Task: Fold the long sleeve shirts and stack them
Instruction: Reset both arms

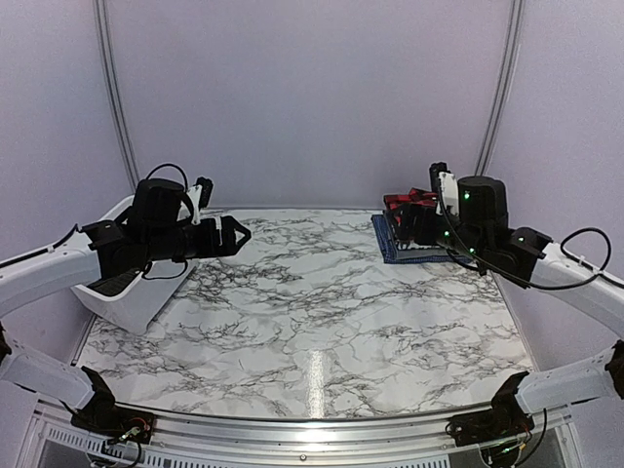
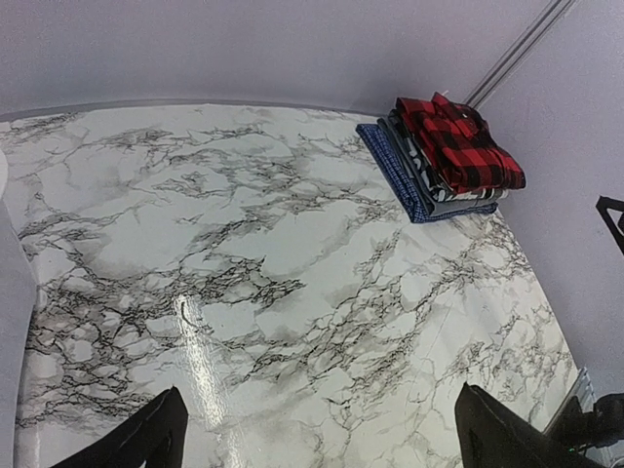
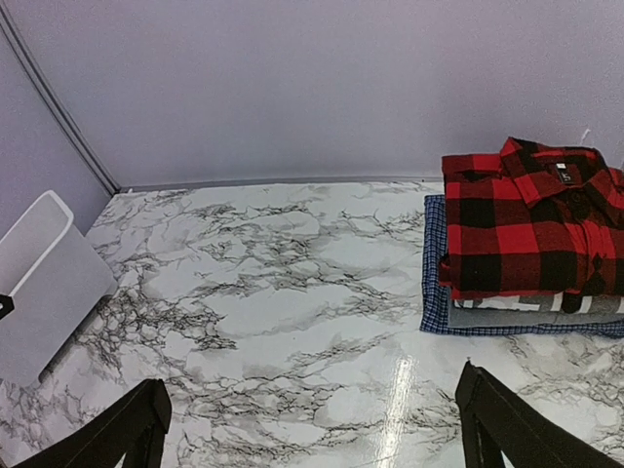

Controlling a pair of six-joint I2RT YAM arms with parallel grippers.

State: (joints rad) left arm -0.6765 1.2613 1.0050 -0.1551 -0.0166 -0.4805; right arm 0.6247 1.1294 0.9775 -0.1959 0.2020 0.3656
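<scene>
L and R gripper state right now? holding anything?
Left gripper: open, holding nothing.
Right gripper: open, holding nothing.

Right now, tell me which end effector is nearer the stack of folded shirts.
Right. The right end effector hangs directly beside the stack in the far right corner; the left end effector sits on the opposite side, by the white tub.
</scene>
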